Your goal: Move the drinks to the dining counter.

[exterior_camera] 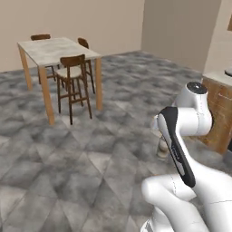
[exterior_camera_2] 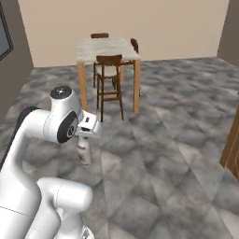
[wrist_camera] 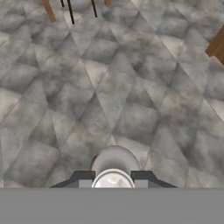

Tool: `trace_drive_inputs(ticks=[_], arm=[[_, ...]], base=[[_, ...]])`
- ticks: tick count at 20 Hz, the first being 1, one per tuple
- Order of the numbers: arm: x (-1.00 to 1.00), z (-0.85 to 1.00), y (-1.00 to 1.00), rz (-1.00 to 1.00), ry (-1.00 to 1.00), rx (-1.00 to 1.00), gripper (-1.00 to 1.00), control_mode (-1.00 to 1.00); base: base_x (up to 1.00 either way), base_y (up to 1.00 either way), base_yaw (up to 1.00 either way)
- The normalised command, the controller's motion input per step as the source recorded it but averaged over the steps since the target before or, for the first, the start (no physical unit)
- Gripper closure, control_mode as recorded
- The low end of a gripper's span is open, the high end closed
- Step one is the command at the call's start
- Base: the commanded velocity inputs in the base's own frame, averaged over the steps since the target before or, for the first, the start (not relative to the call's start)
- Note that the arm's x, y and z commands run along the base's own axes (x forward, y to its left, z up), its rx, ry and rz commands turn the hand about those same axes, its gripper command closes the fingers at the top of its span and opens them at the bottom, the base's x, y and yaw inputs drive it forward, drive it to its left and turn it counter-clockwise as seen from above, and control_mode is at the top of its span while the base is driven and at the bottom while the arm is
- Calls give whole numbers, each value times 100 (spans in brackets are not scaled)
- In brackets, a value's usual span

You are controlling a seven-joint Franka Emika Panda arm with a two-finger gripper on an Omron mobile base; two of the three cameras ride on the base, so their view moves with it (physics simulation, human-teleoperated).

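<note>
Above the grey stone floor [exterior_camera_2: 154, 154], gripper [wrist_camera: 113, 178] squeezed tight on the slim bottle [exterior_camera_2: 84, 151], one finger [wrist_camera: 83, 177] on each side of its whitish neck. Bottle hanging straight down, up off the floor, close in front of the white arm. Far ahead across the floor, dining counter [exterior_camera: 54, 49] with wooden legs and dark chairs [exterior_camera: 72, 77] tucked around it.

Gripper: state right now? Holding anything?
Gripper: shut on the slim bottle, gripped at its whitish neck and carried above the floor, short of the dining counter.
</note>
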Motion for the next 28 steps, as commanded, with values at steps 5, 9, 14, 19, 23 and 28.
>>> trace_drive_inputs(ticks=[5,9,14,19,23,28], arm=[[0,0,0,0,0,0,100,100],[0,0,0,0,0,0,100,100],[0,0,0,0,0,0,100,100],[0,0,0,0,0,0,100,100],[0,0,0,0,0,0,100,100],[0,0,0,0,0,0,100,100]], base=[[24,-2,39],[61,34,22],[100,56,21],[100,60,20],[100,47,16],[100,58,11]])
